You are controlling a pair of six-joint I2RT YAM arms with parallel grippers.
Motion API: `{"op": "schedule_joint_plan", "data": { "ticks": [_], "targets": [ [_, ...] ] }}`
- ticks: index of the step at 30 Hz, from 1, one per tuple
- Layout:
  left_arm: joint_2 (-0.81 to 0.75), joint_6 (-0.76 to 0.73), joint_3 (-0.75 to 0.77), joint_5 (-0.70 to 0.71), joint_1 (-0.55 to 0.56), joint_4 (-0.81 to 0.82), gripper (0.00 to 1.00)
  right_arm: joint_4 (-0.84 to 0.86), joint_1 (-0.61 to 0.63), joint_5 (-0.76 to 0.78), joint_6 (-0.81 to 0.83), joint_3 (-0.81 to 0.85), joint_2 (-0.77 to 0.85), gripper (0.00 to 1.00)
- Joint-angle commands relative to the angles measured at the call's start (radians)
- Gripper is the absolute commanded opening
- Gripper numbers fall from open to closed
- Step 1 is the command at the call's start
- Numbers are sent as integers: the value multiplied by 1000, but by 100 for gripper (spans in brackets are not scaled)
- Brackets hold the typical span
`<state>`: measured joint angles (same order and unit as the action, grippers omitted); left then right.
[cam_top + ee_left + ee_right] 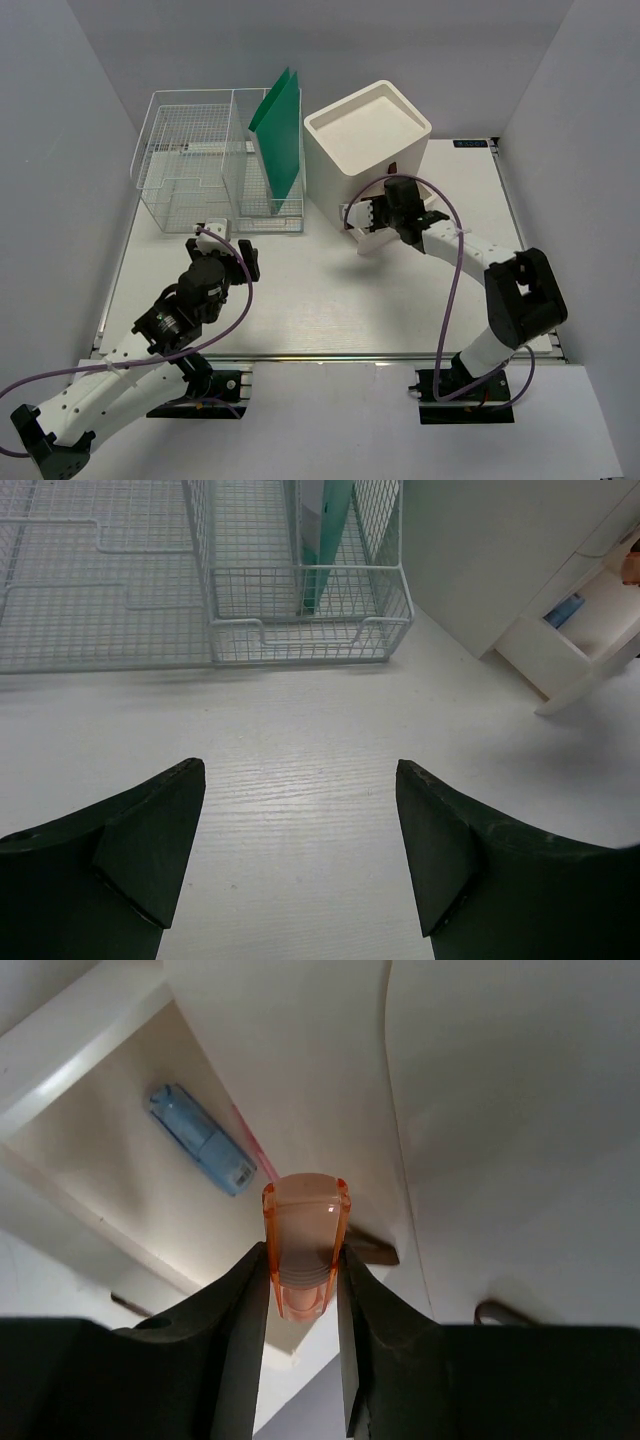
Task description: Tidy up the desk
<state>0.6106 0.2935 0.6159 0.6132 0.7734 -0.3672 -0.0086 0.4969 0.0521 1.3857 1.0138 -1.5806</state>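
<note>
Robot lab test cell: plain grey panels (60, 120) box in a white surface (330, 300), left arm (120, 385) and right arm (520, 295) bolted at frame bottom, purple cables (452, 290) exposed.

White desk (320, 295): wire basket (190, 180) far-L, drawer box (335, 175) far-ctr.

Left gripper (298, 770): jaws wide, nothing between them. Bare surface (300, 710) straight ahead, free passage. Beyond it the wire basket (300, 640) blocks the way, with a green folder (278, 130) upright in its right compartment. Ahead-right: drawer box (480, 560), its pulled-out drawer (545, 655) jutting over the surface.

Right gripper (305, 1265): orange piece (305, 1220) fills the jaws. Box wall close ahead. Drawer floor ahead-left free except for a blue stick (200, 1140) and a thin pink-red one.
</note>
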Motion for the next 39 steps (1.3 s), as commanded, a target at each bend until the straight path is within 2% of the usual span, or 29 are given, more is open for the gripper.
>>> {"op": "schedule_joint_plan", "data": {
  "ticks": [1,2,5,12,15,16,17,22,24,26,27,28,29,32,33,34,36,37,39],
  "targets": [
    [-2,2,-2,19,-3,-10,86,39,-6,-20,24,77,-41,13],
    [-2,1,-2,19,-3,-9,87,29,-4,-18,16,83,-48,27],
    [-5,-1,-2,17,-3,-9,87,10,-3,-27,-14,88,-52,38],
    [-5,3,-2,17,-3,-9,87,-19,-21,-76,-94,104,-18,39],
    [-2,3,-2,20,-3,-10,87,-57,-27,-77,-120,129,-30,44],
    [-2,4,-2,20,-3,-12,87,-60,-34,-77,-123,132,-35,51],
    [-2,7,-2,20,-3,-13,87,-63,-32,-75,-128,135,-42,54],
    [0,7,-4,22,-3,-15,87,-83,-38,-80,-149,135,-36,54],
    [6,7,-4,28,-3,-15,87,-96,-46,-89,-162,132,-21,53],
    [18,16,-1,40,-3,-25,84,-116,-49,-116,-210,135,13,46],
    [23,21,1,43,-3,-33,82,-128,-55,-139,-244,140,30,38],
    [29,36,2,49,-3,-39,78,-143,-57,-171,-296,146,75,13],
    [35,44,5,60,-3,-51,66,-169,-67,-246,-360,150,103,1],
    [96,90,22,88,-3,-96,41,-160,-89,-374,-746,129,240,0],
    [116,104,28,100,-12,-111,27,-146,-96,-408,-855,106,279,0],
    [167,122,37,100,-22,-125,21,-117,-104,-434,-1046,29,369,0],
    [218,153,73,96,-63,-186,12,-4,-124,-438,-1201,-81,474,0],
    [253,170,82,79,-81,-200,11,-4,-145,-472,-1232,-154,554,0],
    [271,183,88,-5,-123,-220,11,-30,-167,-558,-1260,-182,603,0]
  ]
}}
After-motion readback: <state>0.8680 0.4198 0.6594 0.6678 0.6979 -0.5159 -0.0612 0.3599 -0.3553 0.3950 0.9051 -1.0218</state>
